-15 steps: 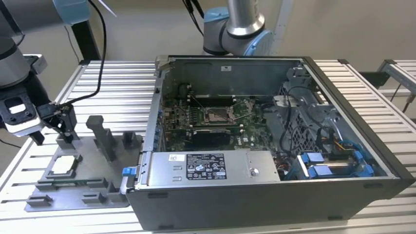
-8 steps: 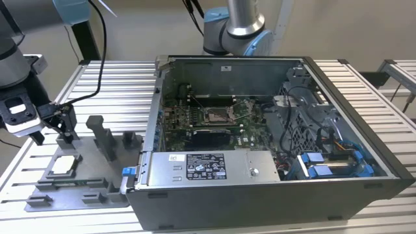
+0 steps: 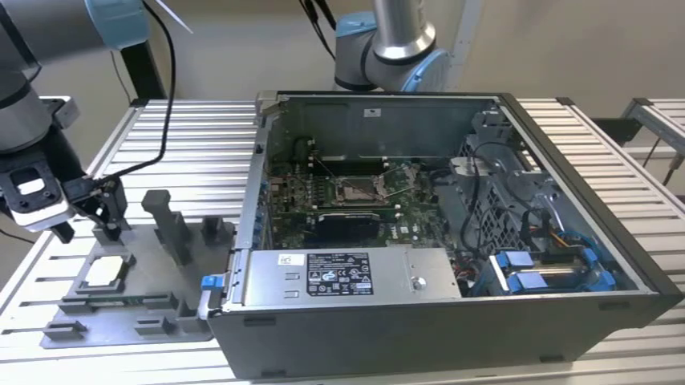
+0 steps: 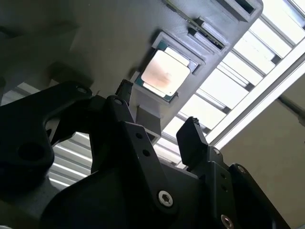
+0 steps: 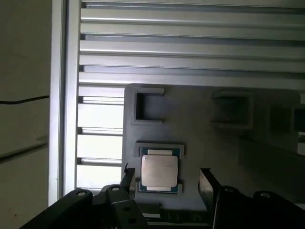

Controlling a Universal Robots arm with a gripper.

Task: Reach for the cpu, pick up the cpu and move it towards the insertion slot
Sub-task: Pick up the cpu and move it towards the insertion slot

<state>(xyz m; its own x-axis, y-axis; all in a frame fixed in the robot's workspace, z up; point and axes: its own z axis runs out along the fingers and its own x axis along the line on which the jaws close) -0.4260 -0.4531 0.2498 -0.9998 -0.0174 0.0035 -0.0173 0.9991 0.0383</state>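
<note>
1. The gripper (image 5: pixel 166 177) hung over the grey tray (image 3: pixel 139 325) on the slatted counter (image 3: pixel 192 128). Its fingers were spread wide and held nothing.
2. The cpu (image 5: pixel 159 170) lay flat in the tray's shallow square recess. In both wrist views it sat directly below the gap between the fingers, with neither finger touching it.
3. The insertion slot (image 3: pixel 357 189) sat well away from the gripper, on the board inside the open computer case (image 3: pixel 450 321), past the tray's upright posts (image 3: pixel 172 228).
4. Handling, as judged: the chip looked thin, light and rigid. Its smooth metal lid is probably slippery under the pads. The underside and corners are likely fragile, so a gentle squeeze suits it and dragging does not.
5. Hold, as judged: grip two opposite edges of the green border, with the fingers straddling the lid and the chip kept level. The recess walls leave little room beside it, so the fingers need to come down square to those edges.
6. Stage, as judged: the reach was close to complete and the pick not yet made.
</note>
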